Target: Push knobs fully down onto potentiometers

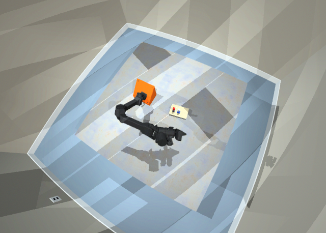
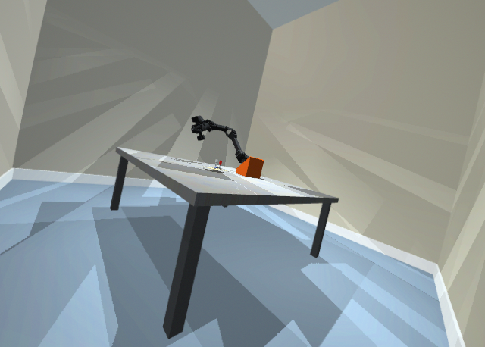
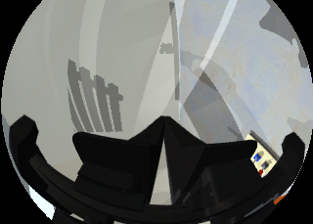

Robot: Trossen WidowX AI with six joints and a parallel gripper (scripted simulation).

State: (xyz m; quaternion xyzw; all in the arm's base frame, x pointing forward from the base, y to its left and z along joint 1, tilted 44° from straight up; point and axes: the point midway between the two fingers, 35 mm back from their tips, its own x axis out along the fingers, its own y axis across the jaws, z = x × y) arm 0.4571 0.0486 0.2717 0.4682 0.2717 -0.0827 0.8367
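The cream circuit board (image 1: 184, 114) (image 3: 267, 151) stands on the table beyond the arm's orange base. A red knob (image 1: 173, 108) (image 2: 220, 162) (image 3: 261, 172) stands above a grey potentiometer (image 3: 265, 163). Beside it a pale knob (image 1: 179, 110) (image 2: 216, 160) stands over a blue potentiometer (image 1: 179, 112) (image 3: 257, 156). Both knobs stand up from the board in the exterior view; the gap under each is too small to judge. My gripper (image 1: 185, 134) (image 3: 164, 120) is shut and empty, raised well above the table and off to the board's side, touching neither knob.
The orange base block (image 1: 144, 90) (image 2: 250, 167) sits on the table (image 1: 181, 170) (image 2: 168, 179) near the board. The black arm (image 1: 136, 122) (image 2: 235, 139) bends out from it and around beside the board. A wall outlet (image 1: 55, 199) lies beyond the table.
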